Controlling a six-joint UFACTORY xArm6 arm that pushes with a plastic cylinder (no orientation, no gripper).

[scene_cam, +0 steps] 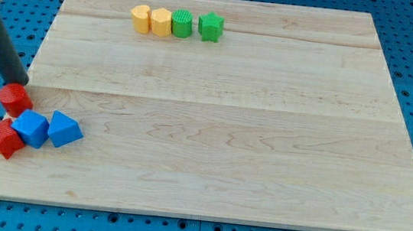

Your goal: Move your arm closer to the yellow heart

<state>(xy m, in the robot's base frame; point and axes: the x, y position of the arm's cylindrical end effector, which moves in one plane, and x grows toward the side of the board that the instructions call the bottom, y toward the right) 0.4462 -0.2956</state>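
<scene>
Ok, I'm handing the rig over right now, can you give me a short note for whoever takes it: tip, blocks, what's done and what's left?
My tip is at the board's left edge, right above the red cylinder; contact can't be confirmed.
Yellow heart sits at the view's top, leftmost in a row with a yellow hexagon, a green cylinder and a green star.
Lower left cluster: a red star, a blue cube and a blue block, shape unclear.
Done: nothing visible; my tip is far from the heart.
Left: move up and to the view's right, stopping near the heart.
</scene>
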